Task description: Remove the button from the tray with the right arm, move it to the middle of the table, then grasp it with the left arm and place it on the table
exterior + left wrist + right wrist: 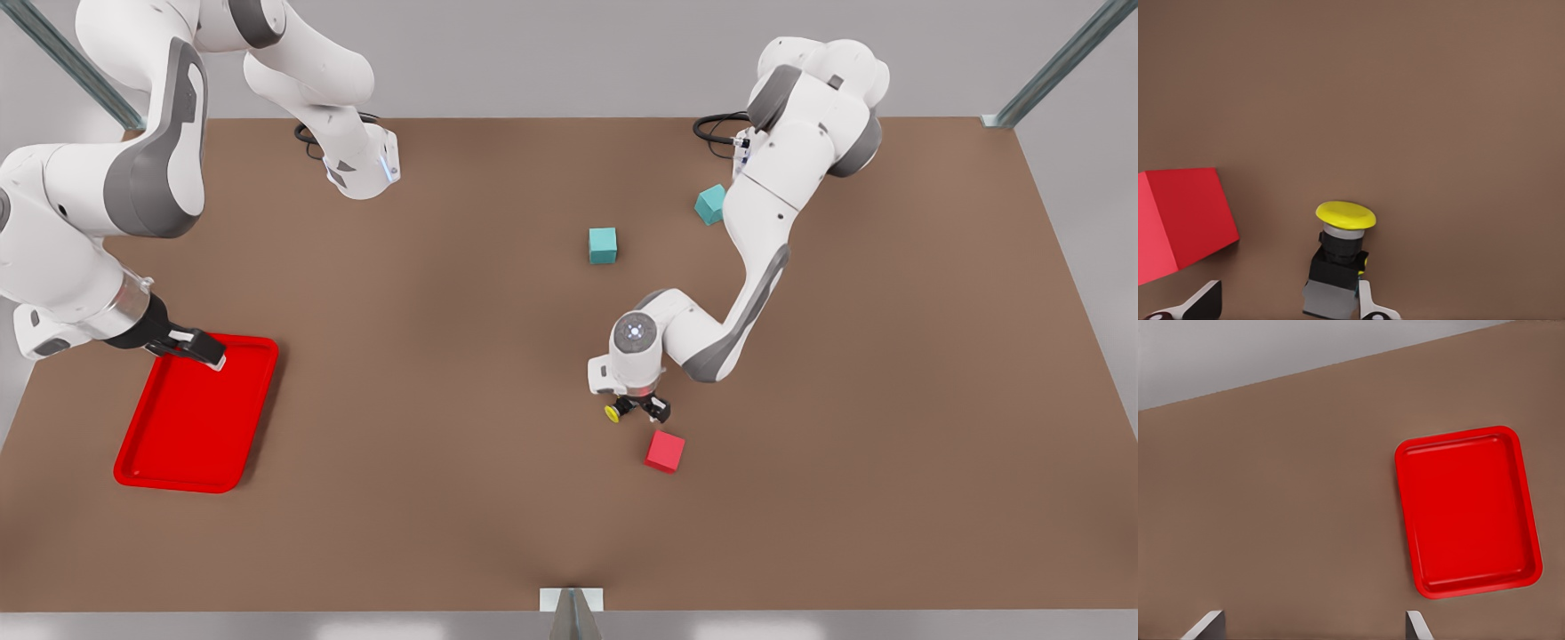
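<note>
Left gripper (637,409) spread wide, button (613,412) beside one finger on table (444,498), near red cube (664,452). Right gripper (206,348) parted over tray (191,418) edge. No legible writing.

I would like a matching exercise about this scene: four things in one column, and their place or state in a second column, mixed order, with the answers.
Things:
1. button
2. tray
3. red cube
4. right gripper

Places or states:
A. open, above the tray's far rim
B. empty, near the table's edge on the front view's left
C. beside the left gripper, on the table
D. by one finger of the open left gripper

Pairs: 1-D, 2-B, 3-C, 4-A
</note>
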`<control>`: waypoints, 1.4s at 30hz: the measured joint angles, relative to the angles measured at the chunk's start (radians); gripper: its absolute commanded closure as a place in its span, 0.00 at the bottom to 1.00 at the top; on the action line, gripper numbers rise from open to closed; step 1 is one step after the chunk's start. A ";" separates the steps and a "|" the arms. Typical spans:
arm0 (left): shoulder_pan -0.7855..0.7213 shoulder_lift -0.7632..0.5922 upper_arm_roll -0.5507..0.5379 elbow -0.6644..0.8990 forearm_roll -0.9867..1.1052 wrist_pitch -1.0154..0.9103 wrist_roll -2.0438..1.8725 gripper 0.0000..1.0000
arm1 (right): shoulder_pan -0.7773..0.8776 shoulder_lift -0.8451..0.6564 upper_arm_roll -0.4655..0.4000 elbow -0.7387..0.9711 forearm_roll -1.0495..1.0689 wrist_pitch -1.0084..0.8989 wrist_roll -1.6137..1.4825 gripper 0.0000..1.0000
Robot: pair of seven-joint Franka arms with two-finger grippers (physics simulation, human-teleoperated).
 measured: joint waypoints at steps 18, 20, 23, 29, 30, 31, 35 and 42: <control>-0.001 0.046 -0.003 0.006 -0.061 0.019 0.011 0.00 | -0.002 0.001 0.000 0.000 0.004 -0.001 -0.107 0.00; -0.002 0.049 -0.003 0.007 -0.061 0.020 0.012 0.07 | -0.001 0.001 0.000 0.000 0.005 -0.001 -0.114 0.00; -0.002 0.051 -0.002 0.007 -0.059 0.020 0.010 0.36 | -0.001 0.001 0.000 0.000 0.006 -0.001 -0.122 0.00; -0.006 0.042 -0.004 0.023 -0.053 0.015 0.000 0.57 | 0.001 0.000 0.001 0.000 0.007 -0.001 -0.136 0.00; -0.006 0.038 -0.004 0.029 -0.052 0.011 -0.003 0.57 | 0.000 0.000 0.001 0.000 0.007 -0.001 -0.138 0.00; -0.009 0.037 -0.007 0.053 -0.051 -0.005 -0.006 0.57 | -0.001 0.000 0.001 0.000 0.007 -0.001 -0.139 0.00; -0.026 0.000 -0.027 0.097 -0.060 -0.077 -0.031 0.57 | -0.001 0.001 0.000 0.000 0.007 -0.001 -0.145 0.00; -0.029 -0.064 -0.105 0.213 -0.125 -0.201 -0.233 0.53 | -0.002 0.003 0.000 -0.001 0.007 -0.001 -0.153 0.00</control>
